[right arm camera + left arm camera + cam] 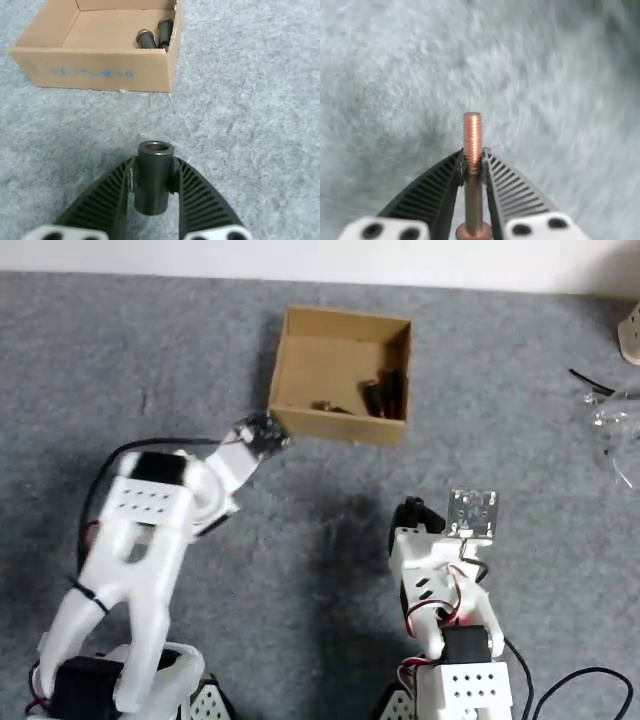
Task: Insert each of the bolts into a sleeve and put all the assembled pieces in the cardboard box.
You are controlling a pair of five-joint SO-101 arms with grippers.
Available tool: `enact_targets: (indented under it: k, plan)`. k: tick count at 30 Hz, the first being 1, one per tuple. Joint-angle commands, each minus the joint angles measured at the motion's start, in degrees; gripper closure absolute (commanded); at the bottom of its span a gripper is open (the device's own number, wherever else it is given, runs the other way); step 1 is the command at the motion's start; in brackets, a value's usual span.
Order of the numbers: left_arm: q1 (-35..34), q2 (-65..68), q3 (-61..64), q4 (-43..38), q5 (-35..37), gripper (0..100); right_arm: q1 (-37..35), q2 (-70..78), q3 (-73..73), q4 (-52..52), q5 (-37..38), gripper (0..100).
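Bolt (472, 131) pinched in left hand (472, 154), sleeve (153, 181) clamped in right hand (153, 167) (cardboard box (95, 69) beyond)

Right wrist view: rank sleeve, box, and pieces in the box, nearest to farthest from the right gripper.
1. Sleeve: held in the right gripper itself.
2. Box: its near wall, ahead on the carpet.
3. Pieces: inside the box, against a side wall.
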Motion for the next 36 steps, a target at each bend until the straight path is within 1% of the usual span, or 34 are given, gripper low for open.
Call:
enact_targets:
  k: [1, 4, 6, 10, 14, 19, 23, 28, 30, 32, 34, 36]
  plan:
    - [-6.8, -2.6, -0.5, 1.4, -21.5, 100, 0.7, -1.1, 1.4, -2.3, 0.7, 99.3]
    - [-10.1, -2.6, -0.5, 1.3, -31.7, 100, 0.7, -1.1, 1.4, -2.3, 0.7, 99.3]
    - [-10.7, -1.7, -0.9, 1.4, -34.7, 100, 0.7, -1.1, 1.4, -2.3, 0.7, 99.3]
    - [-10.6, 3.7, -5.0, 1.7, -34.5, 100, 0.7, -1.0, 1.5, -2.3, 0.7, 99.3]
    - [-11.1, 13.1, -11.1, 1.7, -34.3, 100, 0.7, -1.0, 1.5, -2.3, 0.7, 99.3]
    - [-10.8, 23.4, -18.8, 1.7, -25.9, 98, 0.7, -0.9, 1.5, -2.3, 0.8, 99.3]
    - [-10.9, 28.4, -24.0, 1.3, -14.2, 85, 0.7, -0.9, 1.5, -2.3, 0.8, 99.3]
    - [-10.9, 29.9, -30.0, 1.8, 6.8, 78, 0.7, -1.0, 1.5, -2.3, 0.8, 99.3]
    - [-11.0, 29.8, -32.0, 3.4, 17.1, 77, 0.7, -1.0, 1.5, -2.3, 0.8, 99.3]
    - [-11.6, 29.8, -33.8, 7.2, 28.5, 77, 0.7, -1.0, 1.5, -2.3, 0.8, 99.3]
    - [-12.4, 30.0, -35.1, 12.0, 44.4, 77, 0.7, -1.1, 1.5, -2.3, 0.8, 99.3]
    - [-13.1, 30.4, -35.1, 14.5, 61.8, 77, 0.7, -1.1, 1.5, -2.3, 1.7, 99.3]
